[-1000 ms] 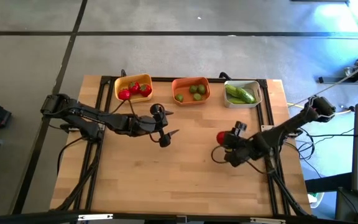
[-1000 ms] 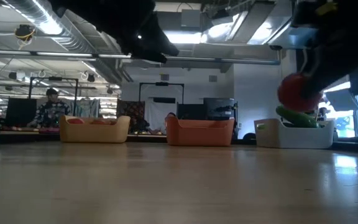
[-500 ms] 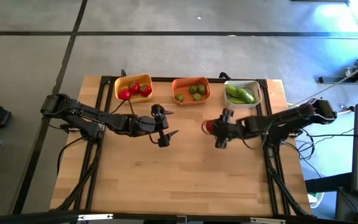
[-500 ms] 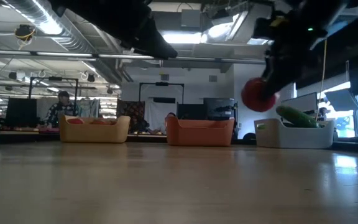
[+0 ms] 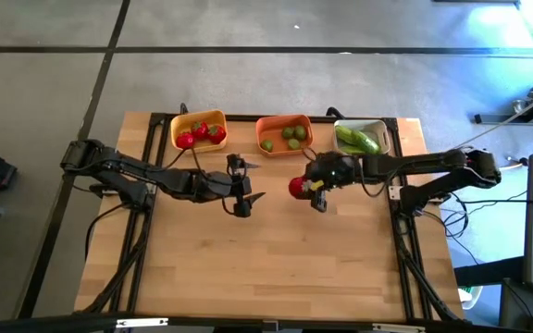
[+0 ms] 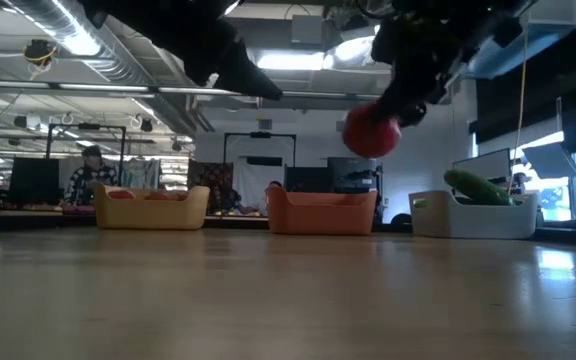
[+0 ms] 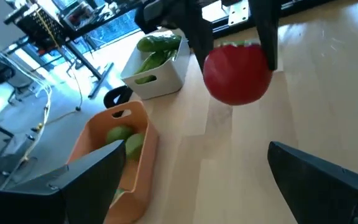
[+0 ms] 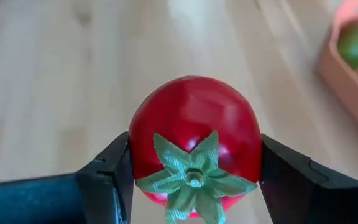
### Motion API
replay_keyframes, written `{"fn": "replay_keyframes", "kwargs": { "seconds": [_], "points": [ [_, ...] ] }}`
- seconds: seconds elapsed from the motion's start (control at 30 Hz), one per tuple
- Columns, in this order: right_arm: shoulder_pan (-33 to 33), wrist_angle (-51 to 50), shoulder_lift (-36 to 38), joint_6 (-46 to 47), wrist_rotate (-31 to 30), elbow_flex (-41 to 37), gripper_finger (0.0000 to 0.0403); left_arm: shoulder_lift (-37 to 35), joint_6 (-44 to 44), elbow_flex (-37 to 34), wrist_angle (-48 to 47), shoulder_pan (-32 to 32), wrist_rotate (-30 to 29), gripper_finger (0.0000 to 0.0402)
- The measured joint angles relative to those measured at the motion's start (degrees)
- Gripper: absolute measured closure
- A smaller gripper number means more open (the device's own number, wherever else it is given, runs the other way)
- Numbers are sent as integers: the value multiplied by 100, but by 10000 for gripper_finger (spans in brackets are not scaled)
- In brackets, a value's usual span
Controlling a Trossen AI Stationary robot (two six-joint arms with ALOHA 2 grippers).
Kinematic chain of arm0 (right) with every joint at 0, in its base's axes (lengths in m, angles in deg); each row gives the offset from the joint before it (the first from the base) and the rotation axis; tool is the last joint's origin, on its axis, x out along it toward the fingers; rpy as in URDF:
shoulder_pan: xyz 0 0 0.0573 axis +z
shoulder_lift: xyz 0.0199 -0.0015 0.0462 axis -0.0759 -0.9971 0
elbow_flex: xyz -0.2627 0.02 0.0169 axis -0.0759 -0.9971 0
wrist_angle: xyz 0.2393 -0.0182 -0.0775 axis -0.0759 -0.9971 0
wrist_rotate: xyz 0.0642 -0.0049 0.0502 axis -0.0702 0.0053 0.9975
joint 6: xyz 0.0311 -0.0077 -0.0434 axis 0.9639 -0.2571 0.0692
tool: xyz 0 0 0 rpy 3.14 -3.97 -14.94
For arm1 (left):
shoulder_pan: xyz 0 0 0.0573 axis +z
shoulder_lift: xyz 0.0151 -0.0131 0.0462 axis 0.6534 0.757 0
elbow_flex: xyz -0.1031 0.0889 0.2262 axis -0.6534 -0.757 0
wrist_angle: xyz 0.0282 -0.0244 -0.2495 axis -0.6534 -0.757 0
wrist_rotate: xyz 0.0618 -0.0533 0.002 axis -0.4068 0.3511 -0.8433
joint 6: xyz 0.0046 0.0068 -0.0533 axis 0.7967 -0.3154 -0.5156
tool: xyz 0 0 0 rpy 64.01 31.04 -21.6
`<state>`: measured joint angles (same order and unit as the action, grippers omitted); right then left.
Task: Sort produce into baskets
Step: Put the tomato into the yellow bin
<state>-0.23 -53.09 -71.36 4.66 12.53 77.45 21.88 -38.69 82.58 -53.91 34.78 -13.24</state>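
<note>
We find the right gripper [image 5: 303, 190] clamped on a red tomato [image 5: 297, 188], one finger on each side, the green calyx facing its wrist camera. The tomato is carried above the table [image 5: 276, 268], just near of the orange basket [image 5: 284, 134]; in the low view it hangs clear of the wood [image 6: 372, 131].

The left gripper [image 5: 246, 186] hovers left of the tomato, near of the yellow basket [image 5: 199, 129], its jaws spread wide and empty. From its wrist camera we see the tomato [image 7: 237, 73] straight ahead between the other arm's fingers.

Along the far edge, the yellow basket holds red tomatoes [image 5: 213, 133], the orange basket holds limes [image 5: 295, 133], and the white basket [image 5: 362, 139] at right holds cucumbers [image 5: 357, 140].

We can read no brand, label or writing on any item.

A person [image 6: 86, 176] stands in the room beyond the table.
</note>
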Motion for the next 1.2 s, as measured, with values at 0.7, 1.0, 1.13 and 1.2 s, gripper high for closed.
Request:
{"fn": "replay_keyframes", "kwargs": {
  "seconds": [0.7, 1.0, 1.13, 1.2],
  "points": [
    [-146, 2909, -176, 861, 1792, -2, 168, 185, 1633, 0, 1647, -523, 1, 11],
    [-139, 3956, -631, 1354, 2027, -7, 168, 424, 2263, 13, 2431, -636, -22, 11],
    [-139, 4202, -749, 1408, 2122, -7, 168, 424, 2227, 13, 2485, -635, -22, 11],
    [-138, 4298, -797, 1457, 2128, -7, 168, 424, 2219, 13, 2485, -630, -22, 12]
  ]
}}
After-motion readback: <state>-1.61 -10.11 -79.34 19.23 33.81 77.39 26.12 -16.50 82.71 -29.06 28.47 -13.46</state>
